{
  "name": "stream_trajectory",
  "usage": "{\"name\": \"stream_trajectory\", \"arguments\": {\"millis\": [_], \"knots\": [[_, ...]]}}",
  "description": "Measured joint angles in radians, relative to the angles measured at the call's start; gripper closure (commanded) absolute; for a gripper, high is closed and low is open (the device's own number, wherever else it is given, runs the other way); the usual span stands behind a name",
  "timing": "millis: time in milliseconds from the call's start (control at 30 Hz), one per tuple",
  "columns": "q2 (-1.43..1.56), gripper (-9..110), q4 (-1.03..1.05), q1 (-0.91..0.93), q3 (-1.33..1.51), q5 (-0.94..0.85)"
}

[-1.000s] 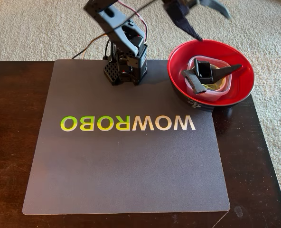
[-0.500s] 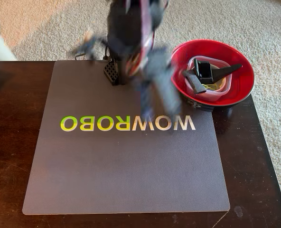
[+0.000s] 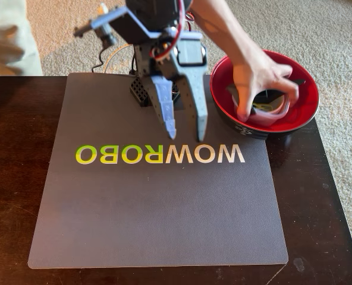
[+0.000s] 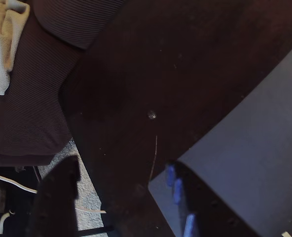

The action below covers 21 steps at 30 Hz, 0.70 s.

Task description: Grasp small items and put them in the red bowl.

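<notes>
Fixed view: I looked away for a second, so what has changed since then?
The arm swung from above the red bowl to the mat, gripper pointing down, jaws slightly apart and empty. A person's hand reached into the bowl onto the items. Bowl and mat stayed put.

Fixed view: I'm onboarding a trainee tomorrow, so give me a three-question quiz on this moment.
1. True or false: the end effector holds an item.
2. What reaches into the red bowl? A) end effector B) a person's hand C) nothing
3. What surface lies under the end effector?

Key: 1 false, its fingers hang empty and slightly apart. 2 B. 3 the grey mat printed WOWROBO.
</notes>
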Motion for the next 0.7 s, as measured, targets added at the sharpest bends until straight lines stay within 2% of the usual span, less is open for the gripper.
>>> {"name": "stream_trajectory", "arguments": {"millis": [267, 500, 700], "knots": [[0.023, 79, 0.000, 0.009, 0.064, -0.100], [0.167, 75, 0.000, 0.209, 0.307, -0.143], [0.242, 73, 0.000, 0.390, 0.399, -0.097]]}}
